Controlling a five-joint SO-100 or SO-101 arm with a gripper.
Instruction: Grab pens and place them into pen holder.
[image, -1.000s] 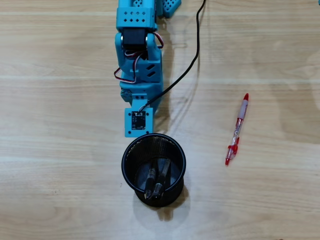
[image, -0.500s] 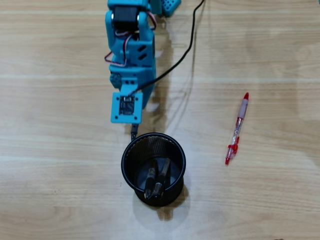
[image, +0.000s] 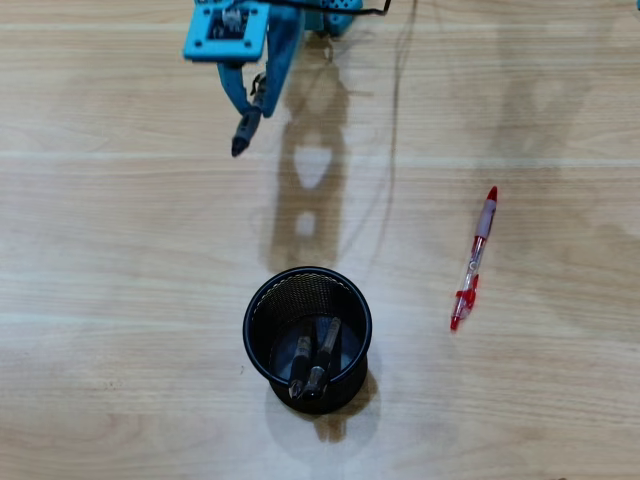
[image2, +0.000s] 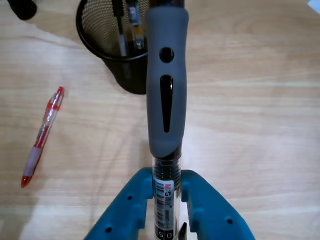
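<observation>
Both blue fingers (image2: 197, 212) of my gripper (image2: 166, 200) are clenched on a black-and-clear pen (image2: 166, 100), its grey sleeve sticking out ahead. From overhead I see the gripper (image: 248, 105) well back from the pen holder (image: 258, 300), which has two pens (image: 312, 362) in it. Off to its right on the table (image: 120, 300) lies the red pen (image: 472, 260).

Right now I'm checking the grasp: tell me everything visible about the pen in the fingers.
The held pen has a clear barrel with a printed label and a grey rubber sleeve with oval cut-outs. The blue fingers clamp its barrel from both sides. It points forward beyond them, its tip lifted off the table, apart from the holder.
</observation>
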